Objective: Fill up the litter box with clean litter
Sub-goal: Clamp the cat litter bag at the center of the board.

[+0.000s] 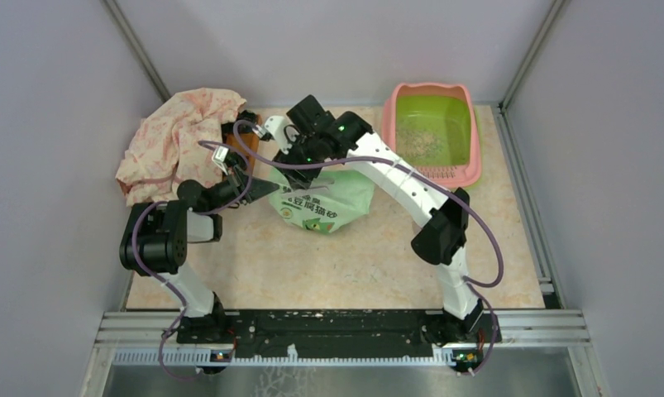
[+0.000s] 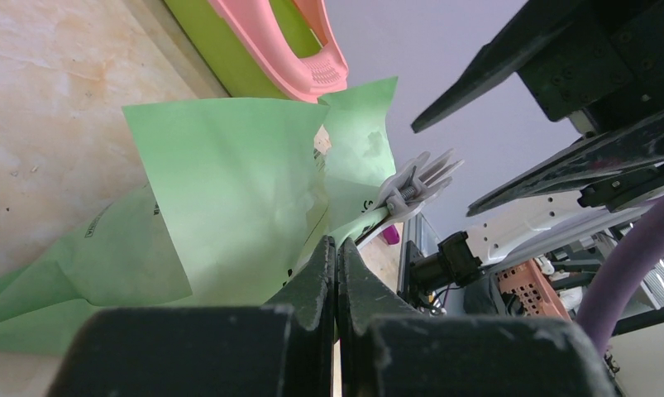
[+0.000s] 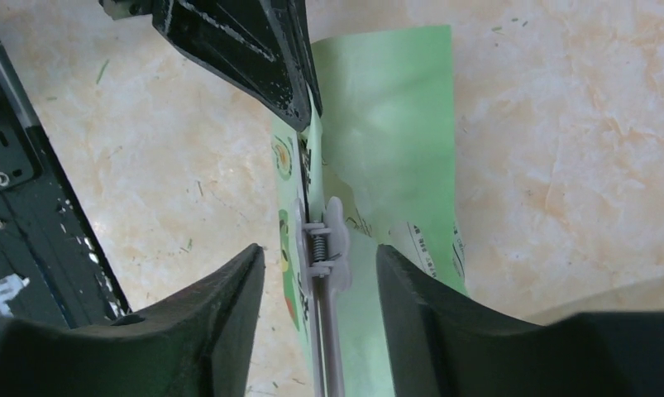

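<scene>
While the left claw (image 2: 336, 248) pinches the limp bag (image 2: 221, 182), the right claw (image 3: 320, 252) gapes astride its clip (image 3: 330, 236), probably best squeezed at the spring.

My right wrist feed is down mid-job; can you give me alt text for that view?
The open right gripper straddles a grey spring clip clamped on the edge of the light green bag, with a finger on either side and neither touching it. Beyond it, the left gripper pinches the same bag edge, above a beige marbled table.
</scene>
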You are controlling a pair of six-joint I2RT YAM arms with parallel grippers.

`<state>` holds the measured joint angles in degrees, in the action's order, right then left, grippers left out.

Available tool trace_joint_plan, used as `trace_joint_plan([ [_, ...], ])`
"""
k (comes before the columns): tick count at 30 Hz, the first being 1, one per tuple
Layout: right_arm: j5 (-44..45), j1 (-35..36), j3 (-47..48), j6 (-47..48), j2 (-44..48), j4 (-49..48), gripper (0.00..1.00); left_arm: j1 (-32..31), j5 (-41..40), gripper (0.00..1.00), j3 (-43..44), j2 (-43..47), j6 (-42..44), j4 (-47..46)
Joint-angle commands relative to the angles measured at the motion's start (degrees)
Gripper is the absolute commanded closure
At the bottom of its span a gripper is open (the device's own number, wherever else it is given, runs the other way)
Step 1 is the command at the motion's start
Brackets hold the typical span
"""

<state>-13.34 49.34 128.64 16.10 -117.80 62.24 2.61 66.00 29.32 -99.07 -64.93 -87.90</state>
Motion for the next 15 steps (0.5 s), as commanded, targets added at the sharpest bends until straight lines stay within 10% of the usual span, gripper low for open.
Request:
trace_joint_plan([
  [1, 0.15, 1.23, 4.78, 0.88, 0.29, 0.24, 0.51, -0.94, 0.1, 1.0, 0.66, -0.16, -0.21, -14.68],
  [15, 0.42, 2.0, 8.78, 0.69, -4.14, 3.3, 0.38, -1.11, 0.18, 1.0, 0.52, -0.19, -0.3, -14.68],
])
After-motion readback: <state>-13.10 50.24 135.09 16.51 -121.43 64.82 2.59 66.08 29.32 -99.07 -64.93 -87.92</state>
